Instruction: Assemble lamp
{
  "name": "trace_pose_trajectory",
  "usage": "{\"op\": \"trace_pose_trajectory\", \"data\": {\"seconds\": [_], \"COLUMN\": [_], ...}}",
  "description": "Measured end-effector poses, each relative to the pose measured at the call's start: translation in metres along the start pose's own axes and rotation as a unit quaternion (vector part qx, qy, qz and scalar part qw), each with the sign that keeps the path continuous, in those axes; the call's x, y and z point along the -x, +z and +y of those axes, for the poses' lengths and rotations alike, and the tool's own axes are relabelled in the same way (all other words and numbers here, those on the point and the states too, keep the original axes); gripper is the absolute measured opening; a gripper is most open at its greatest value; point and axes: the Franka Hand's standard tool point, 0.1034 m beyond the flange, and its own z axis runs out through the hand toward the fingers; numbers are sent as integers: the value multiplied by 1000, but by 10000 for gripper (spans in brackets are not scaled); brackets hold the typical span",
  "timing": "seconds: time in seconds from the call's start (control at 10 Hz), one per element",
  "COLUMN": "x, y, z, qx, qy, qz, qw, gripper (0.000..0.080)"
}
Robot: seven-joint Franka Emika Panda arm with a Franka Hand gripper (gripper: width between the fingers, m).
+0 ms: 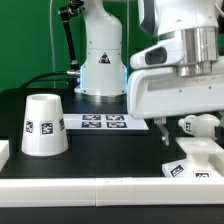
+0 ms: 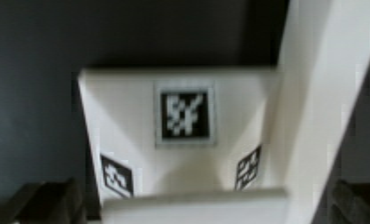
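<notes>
Square lamp base [image 2: 182,110] sits under the pincer [image 2: 200,200], whose fingers are parted and empty, apparently braced against white rail [image 2: 319,90] for squaring; shade [image 1: 44,125] stands well apart, bulb [image 1: 201,124] just beside.

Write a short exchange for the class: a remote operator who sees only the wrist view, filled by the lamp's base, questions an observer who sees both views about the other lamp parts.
Operator: I see only the base. Where is the shade?
Observer: The shade stands upright, narrow end up, well off toward the exterior view's left, apart from the base.
Operator: And the bulb?
Observer: The bulb shows just above the base on the exterior view's right. I cannot tell whether it rests on the base or lies behind it.
</notes>
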Motion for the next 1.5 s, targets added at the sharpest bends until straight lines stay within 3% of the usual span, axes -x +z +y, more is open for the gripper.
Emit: {"op": "trace_pose_trajectory", "data": {"seconds": [0.1, 0.3, 0.4, 0.6, 0.9, 1.3, 1.5], "x": [12, 44, 52, 48, 49, 61, 75], "y": [-7, -15, -15, -14, -14, -12, -4], "z": [-4, -25, -35, -29, -32, -66, -75], "qx": [0, 0, -1, 1, 0, -13, -15], "qy": [-3, -2, -12, -11, -24, -68, -88], "qz": [-3, -1, -4, -3, 0, 5, 4], "qw": [1000, 1000, 1000, 1000, 1000, 998, 996], "gripper": [698, 698, 698, 698, 698, 698, 698]}}
